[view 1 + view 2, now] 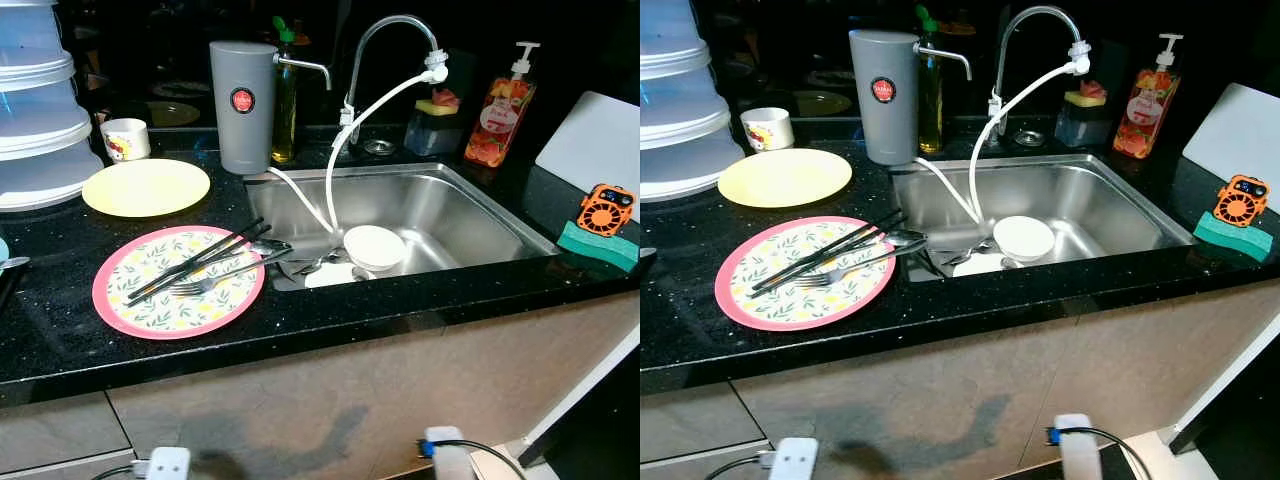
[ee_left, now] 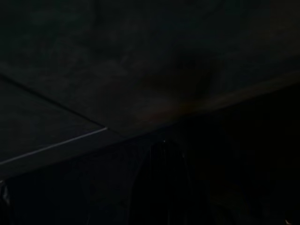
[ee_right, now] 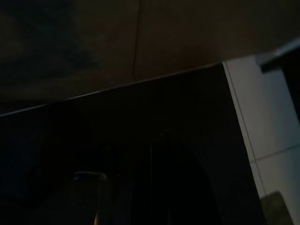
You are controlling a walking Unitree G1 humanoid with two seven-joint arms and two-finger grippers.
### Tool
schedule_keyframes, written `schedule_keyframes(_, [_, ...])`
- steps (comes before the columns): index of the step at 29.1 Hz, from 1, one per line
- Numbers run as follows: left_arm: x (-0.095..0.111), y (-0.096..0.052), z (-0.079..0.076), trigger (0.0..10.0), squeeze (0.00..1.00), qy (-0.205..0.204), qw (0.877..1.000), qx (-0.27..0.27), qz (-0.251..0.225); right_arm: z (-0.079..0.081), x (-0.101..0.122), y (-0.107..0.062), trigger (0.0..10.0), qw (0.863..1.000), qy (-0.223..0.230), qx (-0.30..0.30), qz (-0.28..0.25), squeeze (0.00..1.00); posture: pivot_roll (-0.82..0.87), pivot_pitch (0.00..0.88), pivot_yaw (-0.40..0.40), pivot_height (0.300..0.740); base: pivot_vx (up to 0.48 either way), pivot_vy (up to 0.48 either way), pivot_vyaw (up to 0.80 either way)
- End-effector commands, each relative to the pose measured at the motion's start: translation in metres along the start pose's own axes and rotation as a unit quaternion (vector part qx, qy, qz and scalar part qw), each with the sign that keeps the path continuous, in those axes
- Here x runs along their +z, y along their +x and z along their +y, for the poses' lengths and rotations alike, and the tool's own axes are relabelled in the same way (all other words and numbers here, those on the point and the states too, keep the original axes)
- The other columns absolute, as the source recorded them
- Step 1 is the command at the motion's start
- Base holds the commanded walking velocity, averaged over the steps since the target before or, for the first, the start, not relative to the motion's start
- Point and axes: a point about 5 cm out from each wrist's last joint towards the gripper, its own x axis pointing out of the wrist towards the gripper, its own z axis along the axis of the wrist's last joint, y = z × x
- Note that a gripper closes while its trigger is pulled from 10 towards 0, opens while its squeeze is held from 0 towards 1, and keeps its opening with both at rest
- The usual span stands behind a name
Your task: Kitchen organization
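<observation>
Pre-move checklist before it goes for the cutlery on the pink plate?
1. Pink plate flat on the counter, inside the edge: ok.
2. Chopsticks and fork lie on the plate, tips overhanging toward the sink: ok, reachable.
3. White bowl in the sink, upright: ok.
4. Yellow plate apart from the pink one: ok.
5. Both arms low at the cabinet front; finger state: cannot tell.

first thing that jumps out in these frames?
The pink floral plate on the black counter left of the sink, with chopsticks and a fork lying across it. Next, the white bowl in the sink under the white hose from the tap.
</observation>
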Motion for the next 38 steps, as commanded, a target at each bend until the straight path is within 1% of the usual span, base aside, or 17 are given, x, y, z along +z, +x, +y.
schedule_keyframes(1, [-0.005,-0.001,0.002,10.0,0.0,-0.003,1.0,0.004,0.014,0.003,-0.012,-0.003,10.0,1.0,0.005,0.001,0.024,0.0,0.01,0.038,-0.005,0.74,0.0,0.0,0.0])
schedule_keyframes(3, [-0.007,-0.001,0.003,10.0,0.0,0.004,1.0,0.005,0.024,0.002,-0.014,-0.003,10.0,0.999,0.02,-0.009,0.025,0.0,0.01,0.036,-0.022,0.74,0.0,0.0,0.0])
schedule_keyframes(5, [-0.007,-0.001,0.003,10.0,0.0,0.01,0.999,-0.002,0.03,0.003,-0.016,-0.004,10.0,0.999,0.022,-0.005,0.029,0.0,0.02,0.036,-0.031,0.74,0.0,0.0,0.0])
schedule_keyframes(9, [-0.007,-0.002,0.011,10.0,0.0,0.008,0.999,0.015,0.032,0.006,-0.023,-0.006,10.0,0.999,0.01,0.0,0.041,0.0,0.02,0.027,-0.004,0.74,0.0,0.0,0.0])
schedule_keyframes(11, [-0.006,-0.001,0.01,10.0,0.0,0.012,0.999,0.012,0.03,0.004,-0.023,-0.006,10.0,0.999,0.028,-0.008,0.037,0.0,0.02,0.029,-0.006,0.74,0.0,0.0,0.0])
schedule_keyframes(13, [-0.009,-0.002,0.007,10.0,0.0,0.02,0.999,0.012,0.034,0.001,-0.025,-0.007,10.0,0.998,0.036,-0.018,0.041,0.0,0.05,0.037,-0.059,0.74,0.0,0.0,0.0])
schedule_keyframes(14, [-0.009,-0.002,0.007,10.0,0.0,0.02,0.999,0.012,0.034,0.001,-0.025,-0.007,10.0,0.998,0.036,-0.018,0.041,0.0,0.05,0.037,-0.059,0.74,0.0,0.0,0.0])
schedule_keyframes(15, [-0.008,-0.002,0.01,10.0,0.0,0.0,0.999,0.02,0.03,0.004,-0.028,-0.008,10.0,0.998,0.03,-0.006,0.047,0.0,0.05,0.046,-0.059,0.74,0.0,0.0,0.0])
schedule_keyframes(16, [-0.008,-0.002,0.01,10.0,0.0,0.0,0.999,0.02,0.03,0.004,-0.028,-0.008,10.0,0.998,0.03,-0.006,0.047,0.0,0.05,0.046,-0.059,0.74,0.0,0.0,0.0])
schedule_keyframes(18, [-0.008,-0.003,0.015,10.0,0.0,-0.036,0.998,0.039,0.022,0.006,-0.03,-0.009,10.0,0.998,0.02,-0.002,0.051,0.0,0.05,0.042,-0.045,0.74,0.0,0.0,0.0])
schedule_keyframes(19, [-0.012,-0.005,0.015,10.0,0.0,-0.031,0.999,0.035,0.027,0.005,-0.029,-0.008,10.0,0.998,0.027,-0.01,0.05,0.0,0.04,0.043,-0.034,0.74,0.0,0.0,0.0])
schedule_keyframes(23, [-0.02,-0.008,0.012,10.0,0.0,-0.011,0.999,0.021,0.044,0.007,-0.03,-0.008,10.0,0.998,0.029,-0.007,0.058,0.0,0.04,0.046,-0.061,0.74,0.0,0.0,0.0])
schedule_keyframes(26, [-0.022,-0.009,0.014,10.0,0.0,-0.027,0.998,0.03,0.046,0.013,-0.033,-0.008,10.0,0.997,0.004,0.006,0.074,0.0,0.04,0.037,-0.036,0.74,0.0,0.0,0.0])
schedule_keyframes(30, [-0.028,-0.011,0.008,10.0,0.0,-0.009,0.998,0.009,0.061,0.011,-0.028,-0.007,10.0,0.998,0.027,-0.007,0.064,0.0,0.02,0.04,-0.025,0.74,0.0,0.0,0.0])
schedule_keyframes(32, [-0.028,-0.011,0.008,10.0,0.0,-0.005,0.998,0.008,0.06,0.011,-0.028,-0.007,10.0,0.997,0.031,-0.002,0.064,0.0,0.02,0.038,-0.038,0.74,0.0,0.0,0.0])
schedule_keyframes(35, [-0.02,-0.008,0.01,10.0,0.0,-0.021,0.998,0.021,0.047,0.015,-0.033,-0.008,10.0,0.997,0.01,0.012,0.075,0.0,0.02,0.038,-0.024,0.74,0.0,0.0,0.0])
schedule_keyframes(38, [-0.02,-0.007,0.006,10.0,0.0,-0.005,0.999,0.001,0.048,0.012,-0.031,-0.007,10.0,0.997,0.026,0.0,0.072,0.0,0.02,0.038,-0.017,0.74,0.0,0.0,0.0])
